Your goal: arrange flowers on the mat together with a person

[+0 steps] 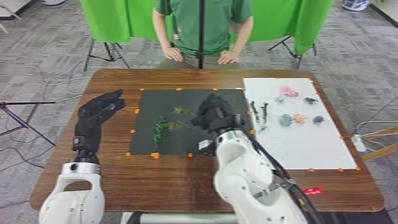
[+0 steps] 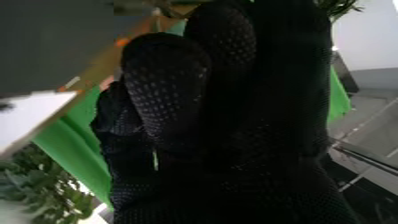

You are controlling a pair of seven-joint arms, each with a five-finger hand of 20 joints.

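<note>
**Right hand over the dark mat, grip unconfirmed**

Right hand (image 1: 216, 115) over the right part of the black mat (image 1: 151, 101), toward the white sheet (image 1: 306, 150). Greenery (image 2: 342, 7) shows beside it in the wrist view; cannot tell whether it is pinching a stem or empty. Left hand (image 1: 99, 109) mostly closed, nothing in it, left of the black mat.

Flowers: green sprig (image 1: 160, 131) lies lengthwise on the black mat's left part; two small yellow-green sprigs (image 1: 180, 110) (image 1: 176, 124) show between it and the right hand. Pink flower (image 1: 289, 91), blue-green flower (image 1: 286, 120) and peach flower (image 1: 299, 119) lie on the white sheet.

Risks, my judgement: a low sweep of the glove could drag the small sprigs out of place. Thin stems may slip or turn in fabric, landing crooked. Leaves might snag on the glove at release. Long stems (image 1: 264, 113) near the sheet's left edge could be knocked by the right forearm. Pressing down too hard may crush petals.

Markings: red tag (image 1: 313, 191) with pale marks near the counter's (image 1: 115, 175) near edge; print left unread.
</note>
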